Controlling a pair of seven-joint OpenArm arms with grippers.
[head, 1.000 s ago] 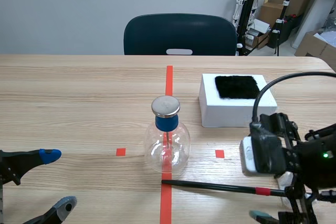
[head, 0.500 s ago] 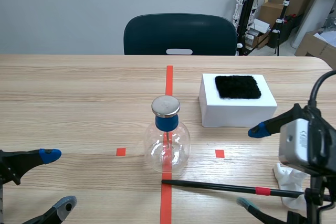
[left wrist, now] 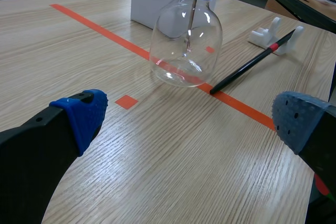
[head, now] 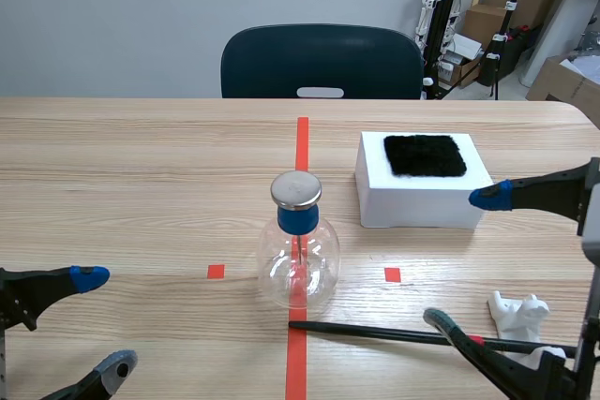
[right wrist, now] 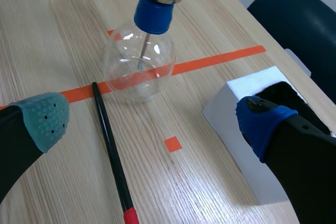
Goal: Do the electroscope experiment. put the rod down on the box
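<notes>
The black rod [head: 394, 334] with a red band lies on the table, not on the box. Its tip rests on the red tape line in front of the glass flask electroscope [head: 298, 255], and its other end leans on a small white stand [head: 518, 314]. The white box [head: 422, 199] with a black cloth [head: 425, 155] on top stands behind it. My right gripper [head: 465, 258] is open above the rod's red-banded end and holds nothing. My left gripper [head: 103, 322] is open and empty at the near left. The right wrist view shows the rod [right wrist: 113, 158], flask [right wrist: 139, 64] and box [right wrist: 236, 145] ahead of the right gripper [right wrist: 153, 120].
In the left wrist view the flask [left wrist: 185, 45], rod [left wrist: 252, 64], white stand [left wrist: 275, 35] and box [left wrist: 149, 3] lie ahead of the left gripper [left wrist: 189, 119]. A dark chair [head: 321, 61] stands behind the table's far edge.
My right gripper has risen off the rod's red-banded end, drawn back to the right and kept its fingers wide open. The rod, flask and left arm have stayed where they were.
</notes>
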